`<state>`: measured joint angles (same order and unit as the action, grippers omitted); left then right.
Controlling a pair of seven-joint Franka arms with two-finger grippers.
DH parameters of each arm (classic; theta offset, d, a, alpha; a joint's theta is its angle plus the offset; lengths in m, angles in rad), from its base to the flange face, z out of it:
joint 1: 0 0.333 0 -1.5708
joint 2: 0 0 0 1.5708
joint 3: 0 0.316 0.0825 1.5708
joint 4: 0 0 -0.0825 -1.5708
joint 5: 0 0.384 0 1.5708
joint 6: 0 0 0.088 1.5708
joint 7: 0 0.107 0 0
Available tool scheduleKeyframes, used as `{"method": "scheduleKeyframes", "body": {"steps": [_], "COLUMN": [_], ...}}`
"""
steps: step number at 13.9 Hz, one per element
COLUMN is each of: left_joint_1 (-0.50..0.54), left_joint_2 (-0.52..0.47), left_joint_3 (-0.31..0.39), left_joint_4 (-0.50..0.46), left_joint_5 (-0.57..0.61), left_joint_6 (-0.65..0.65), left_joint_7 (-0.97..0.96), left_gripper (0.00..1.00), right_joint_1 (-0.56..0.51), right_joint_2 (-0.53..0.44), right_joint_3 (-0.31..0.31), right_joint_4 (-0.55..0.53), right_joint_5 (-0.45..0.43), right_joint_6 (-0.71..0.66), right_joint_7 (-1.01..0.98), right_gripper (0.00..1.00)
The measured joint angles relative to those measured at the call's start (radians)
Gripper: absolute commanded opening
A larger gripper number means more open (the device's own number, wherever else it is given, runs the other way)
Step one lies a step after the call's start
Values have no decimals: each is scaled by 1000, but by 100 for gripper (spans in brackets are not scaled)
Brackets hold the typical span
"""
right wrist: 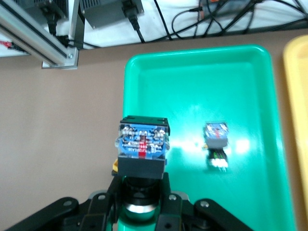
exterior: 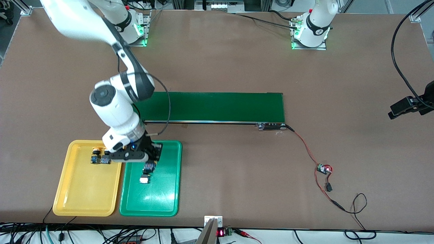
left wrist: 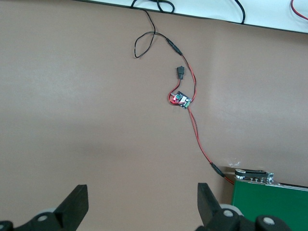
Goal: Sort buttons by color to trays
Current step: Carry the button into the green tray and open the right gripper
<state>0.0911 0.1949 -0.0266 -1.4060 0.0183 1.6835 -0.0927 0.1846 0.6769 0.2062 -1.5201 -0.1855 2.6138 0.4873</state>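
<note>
Fingers (right wrist: 166, 195) of the right gripper (right wrist: 139, 192) are pinched on a push-button switch (right wrist: 142, 144). They grip it at the cap end, and the dark blue-black body sticks out past the tips with its terminals showing. A bit of green tray shows between the jaws. The held switch hangs over the green tray (exterior: 169, 189), at the part of it farther from the front camera, and is well up over the tray floor.

Progress, going across from the right arm's end:
- **Yellow tray (exterior: 84, 193):** two button switches sit in its farther corner, just beside each other. One (exterior: 96, 154) shows a yellow-orange cap. The other (exterior: 105, 158) is partly under the gripper and its cap can't be seen. That colour looks done.
- **Green tray:** just beside the yellow tray, toward the left arm's end. One switch (right wrist: 216, 144) already lies on its floor, near the middle. It is nearer the front camera than the spot under the held one and apart from the fingers. Its cap colour is not clear.
- **Conveyor belt (exterior: 217, 106):** long, dark green, no switches on it.

Judgement: three of four are placed and the fourth is in hand over the right tray. What's left is to set it down, let go and pull clear without knocking the neighbour.

Left gripper (left wrist: 142, 204) waits with its fingers spread wide and nothing between them. It is over bare table near the left arm's end, above the red wire and small circuit board (left wrist: 181, 99).
</note>
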Motion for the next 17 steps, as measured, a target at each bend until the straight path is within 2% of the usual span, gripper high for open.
{"method": "scheduleKeyframes", "body": {"steps": [1,3,4,5,7,9,11,14,17], "left_joint_1": [0,0,0,0,0,0,0,0,-1], "left_joint_2": [0,0,0,0,0,0,0,0,0], "left_joint_3": [0,0,0,0,0,0,0,0,-3], "left_joint_4": [0,0,0,0,0,0,0,0,0], "left_joint_5": [0,0,0,0,0,0,0,0,0], "left_joint_6": [0,0,0,0,0,0,0,0,0], "left_joint_7": [0,0,0,0,0,0,0,0,0], "left_gripper": [100,100,100,100,100,100,100,100,100], "right_joint_1": [1,2,2,2,3,3,3,2,-10], "right_joint_2": [59,168,209,237,254,232,167,-22,-263], "right_joint_3": [-2,-7,-11,-13,-13,-14,-15,-16,-20], "right_joint_4": [12,24,30,38,53,58,57,38,-53], "right_joint_5": [0,0,-1,-1,-2,-2,-2,-1,-1], "right_joint_6": [80,240,288,311,320,298,183,-147,-448], "right_joint_7": [-19,-59,-70,-75,-78,-80,-81,-81,-81], "right_gripper": [16,26,47,81,100,100,100,100,100]}}
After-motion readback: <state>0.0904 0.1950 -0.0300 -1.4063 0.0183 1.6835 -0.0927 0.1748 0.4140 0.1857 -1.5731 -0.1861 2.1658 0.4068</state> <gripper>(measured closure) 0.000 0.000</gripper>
